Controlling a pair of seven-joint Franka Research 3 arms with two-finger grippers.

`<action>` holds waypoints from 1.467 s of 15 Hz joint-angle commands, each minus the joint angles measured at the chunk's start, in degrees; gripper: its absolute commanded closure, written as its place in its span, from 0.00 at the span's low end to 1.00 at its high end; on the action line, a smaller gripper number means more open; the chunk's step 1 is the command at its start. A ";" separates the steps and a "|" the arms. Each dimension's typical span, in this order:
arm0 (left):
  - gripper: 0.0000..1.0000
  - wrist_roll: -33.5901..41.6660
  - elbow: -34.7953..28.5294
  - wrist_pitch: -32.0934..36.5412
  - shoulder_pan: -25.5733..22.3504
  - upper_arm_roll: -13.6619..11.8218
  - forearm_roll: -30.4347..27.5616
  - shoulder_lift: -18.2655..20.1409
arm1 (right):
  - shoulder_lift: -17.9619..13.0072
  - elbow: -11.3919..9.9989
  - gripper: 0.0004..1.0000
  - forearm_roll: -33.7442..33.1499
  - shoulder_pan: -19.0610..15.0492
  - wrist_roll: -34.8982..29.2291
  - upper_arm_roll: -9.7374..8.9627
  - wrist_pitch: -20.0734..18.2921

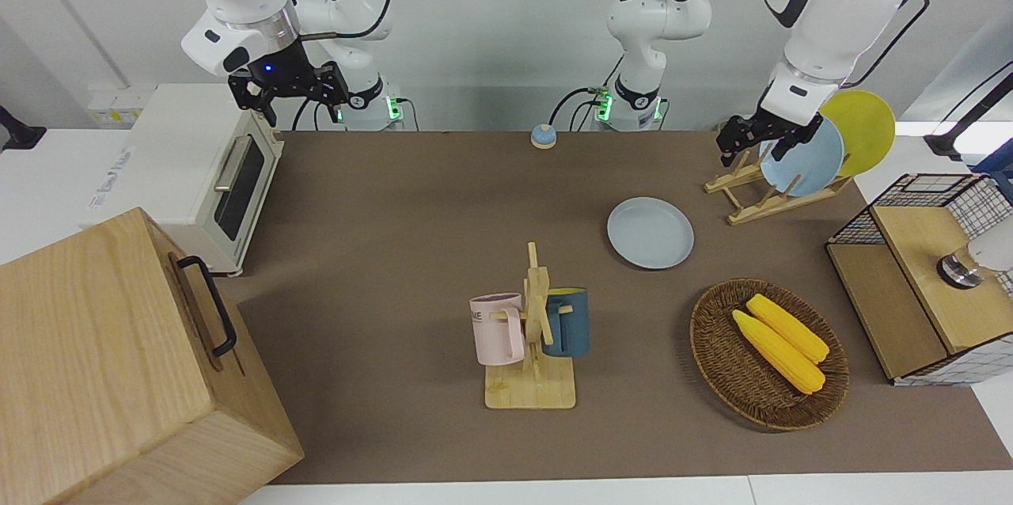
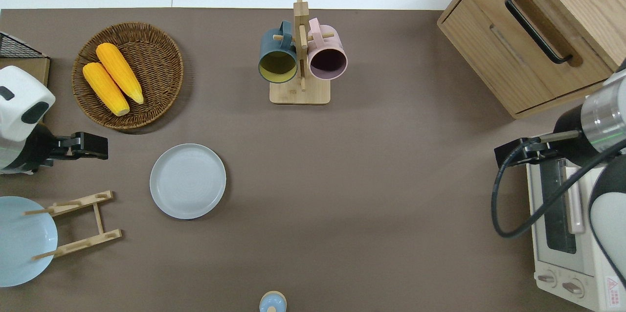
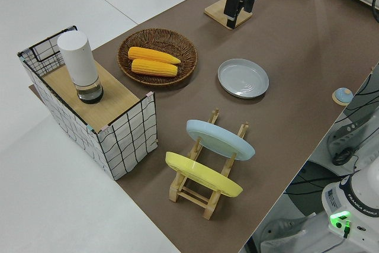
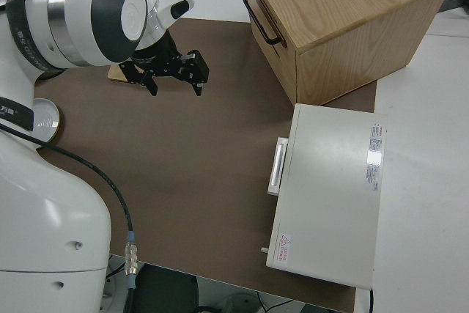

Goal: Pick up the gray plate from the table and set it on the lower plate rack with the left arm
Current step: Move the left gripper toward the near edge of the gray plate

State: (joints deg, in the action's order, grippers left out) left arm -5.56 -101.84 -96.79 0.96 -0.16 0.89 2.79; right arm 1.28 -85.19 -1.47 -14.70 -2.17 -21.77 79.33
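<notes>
- The left gripper [image 2: 90, 145] is hanging in the air over bare surface [image 2: 342, 194], between the wicker basket [image 2: 168, 43] and the plate rack [image 2: 73, 224], carrying nothing; its fingers are fully parted.
- The gray plate [image 2: 188, 181] is lying flat on the surface, rim up, near the rack and nearer to the robots than the basket.
- Being round, it has no long axis; its open face is pointing straight up.
- Lying flat like that, it is likely offering only its raised rim for a grip, so I'm judging an edge pinch is what's coming.
- On the rack, the sky-blue plate [image 3: 220, 139] and the yellow plate [image 3: 201, 173] are leaning on edge between the pegs, which is how the slots are holding them upright.
- The slots toward the gray plate are showing free, the likely home for it.
- The right arm is parked.
</notes>
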 commanded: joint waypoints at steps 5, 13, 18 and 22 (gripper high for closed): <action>0.00 -3.32 -15.39 -14.47 0.18 1.22 0.25 3.80 | -0.14 0.55 0.02 -0.38 -1.47 -0.73 -1.34 -0.84; 0.00 -3.41 -26.04 -25.03 -0.43 2.45 0.25 2.93 | -0.14 0.55 0.02 -0.38 -1.47 -0.73 -1.34 -0.84; 0.00 -3.50 -26.04 -25.03 -0.52 2.45 0.34 -1.99 | -0.14 0.55 0.02 -0.38 -1.47 -0.73 -1.34 -0.84; 0.00 -3.50 -25.95 -25.21 -0.78 2.36 0.25 -5.16 | -0.14 0.55 0.02 -0.38 -1.47 -0.73 -1.34 -0.84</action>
State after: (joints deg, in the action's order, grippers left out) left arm -8.26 -127.33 -120.56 0.85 1.92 0.88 -0.30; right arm 1.28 -85.19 -1.47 -14.70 -2.17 -21.77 79.33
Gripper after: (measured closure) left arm 0.000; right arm 0.013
